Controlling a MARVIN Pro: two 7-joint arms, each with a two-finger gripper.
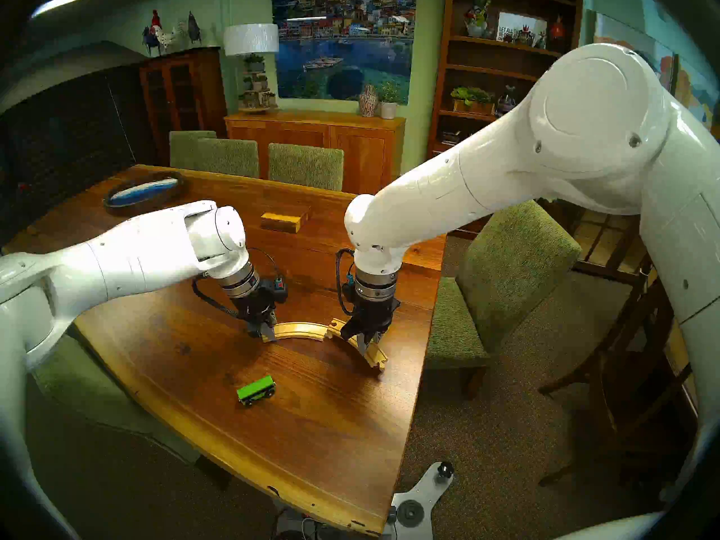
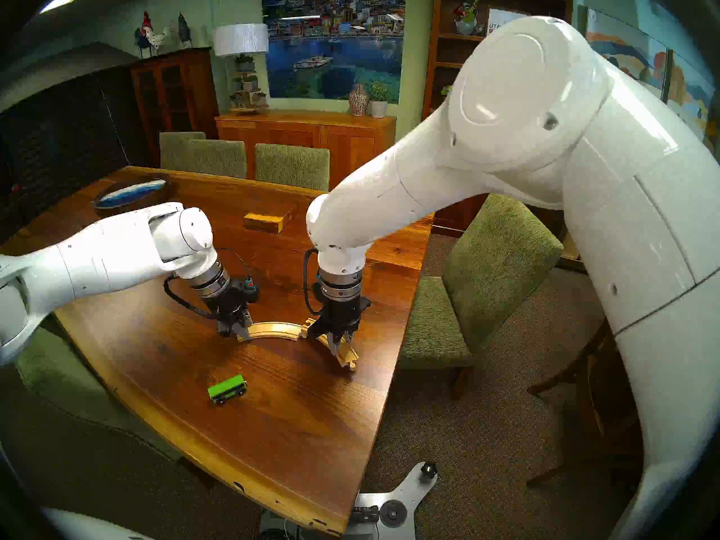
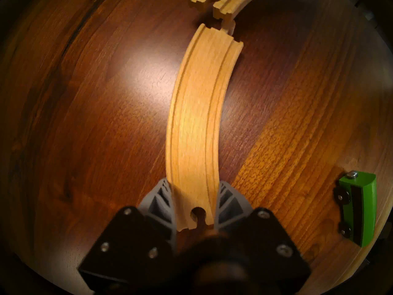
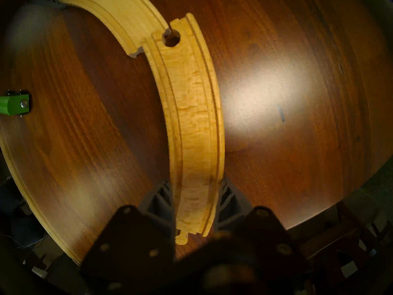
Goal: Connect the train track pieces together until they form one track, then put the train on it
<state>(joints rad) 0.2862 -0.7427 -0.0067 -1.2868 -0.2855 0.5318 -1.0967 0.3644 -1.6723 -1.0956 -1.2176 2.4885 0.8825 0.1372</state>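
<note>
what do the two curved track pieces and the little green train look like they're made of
The two track pieces look like pale unpainted wood: grain streaks show along the grooved tops, with a matte sheen. The train looks like painted wood or plastic, uniformly glossy green; its wheels are black, and a metal screw head shows at one end.

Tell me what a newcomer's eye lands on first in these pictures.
First, the two white arms meeting mid-table, the left gripper and right gripper each shut on a pale curved track piece: the left track piece and the right track piece. Their facing ends overlap, the peg not seated in the hole. Next, the bright green train, alone on the dark wooden table nearer the camera.
</note>
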